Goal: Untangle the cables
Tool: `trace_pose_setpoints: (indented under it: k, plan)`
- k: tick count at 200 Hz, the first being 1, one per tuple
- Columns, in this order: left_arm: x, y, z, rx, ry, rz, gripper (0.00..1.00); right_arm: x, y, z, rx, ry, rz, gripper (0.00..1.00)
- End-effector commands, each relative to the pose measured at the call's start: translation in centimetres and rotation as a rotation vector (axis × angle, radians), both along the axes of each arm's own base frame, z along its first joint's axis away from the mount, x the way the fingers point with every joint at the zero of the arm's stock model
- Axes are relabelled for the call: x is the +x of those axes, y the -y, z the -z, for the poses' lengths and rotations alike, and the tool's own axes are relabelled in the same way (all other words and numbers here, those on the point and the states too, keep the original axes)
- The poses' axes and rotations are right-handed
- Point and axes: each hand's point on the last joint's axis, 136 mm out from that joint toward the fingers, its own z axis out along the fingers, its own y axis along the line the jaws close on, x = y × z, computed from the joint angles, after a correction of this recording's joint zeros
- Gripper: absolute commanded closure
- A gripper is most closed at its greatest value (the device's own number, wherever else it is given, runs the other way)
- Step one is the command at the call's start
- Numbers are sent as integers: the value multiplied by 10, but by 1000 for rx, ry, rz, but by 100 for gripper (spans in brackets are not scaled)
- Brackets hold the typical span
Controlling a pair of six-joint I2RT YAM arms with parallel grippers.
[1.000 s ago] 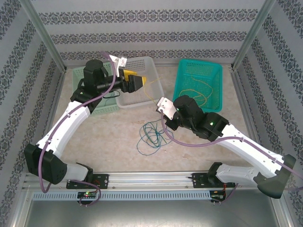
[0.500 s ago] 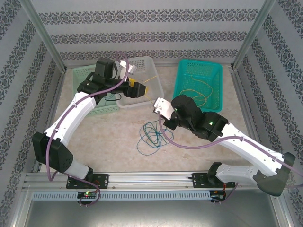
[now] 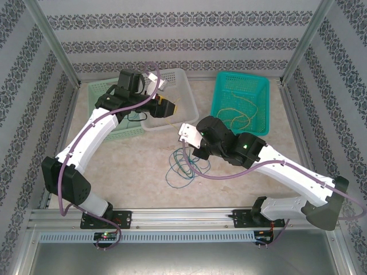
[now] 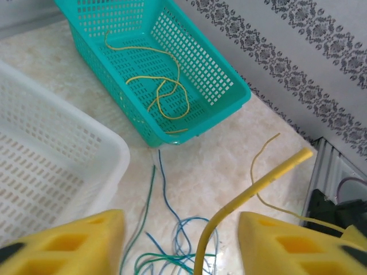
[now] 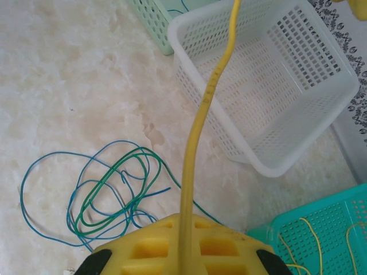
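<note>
Marbled worktop (image 3: 132, 166), patterned walls behind. We see the right fingers (image 5: 149, 240) pinching the yellow cable (image 5: 198, 126), with their bases cut off at the frame edge. The cable's faint print is too small for us to read. The left fingers (image 4: 80, 240) stand apart on either side of that cable's end, not touching it. From above, the wrist hides the right fingers. Blue and green cables (image 3: 182, 166) lie looped mid-worktop, and more yellow wire (image 4: 160, 91) lies in the teal basket (image 4: 229, 80).

Near-left tabletop (image 3: 129, 172) open. Far side blocked: light-green basket (image 3: 129, 132), white basket (image 3: 184, 97), teal basket (image 3: 221, 94). Blue and green cables (image 3: 181, 165) coil mid-table; yellow cable (image 5: 198, 132) strung above.
</note>
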Motion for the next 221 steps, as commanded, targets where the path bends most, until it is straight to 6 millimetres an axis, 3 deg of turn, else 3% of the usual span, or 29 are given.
trace_pose_setpoints:
  k: [1,30,59,86,139,179,221]
  plan:
    - [-1,1,2,18,3,3,59,1,1,-12,-5,36,3,100]
    - [6,-3,6,34,0,-42,84,2,4,-15,5,50,15,100]
    - [19,-12,-3,-27,41,-153,100,10,14,-11,-9,81,88,100]
    - [30,-23,-27,-213,100,-298,100,16,22,-5,10,94,162,100]
    - [41,-75,-73,-619,194,-602,100,12,24,13,-75,106,166,100]
    - [40,-120,-86,-946,207,-814,100,12,16,24,-121,116,155,100]
    - [40,-120,-92,-994,202,-799,100,13,4,18,-114,118,135,100]
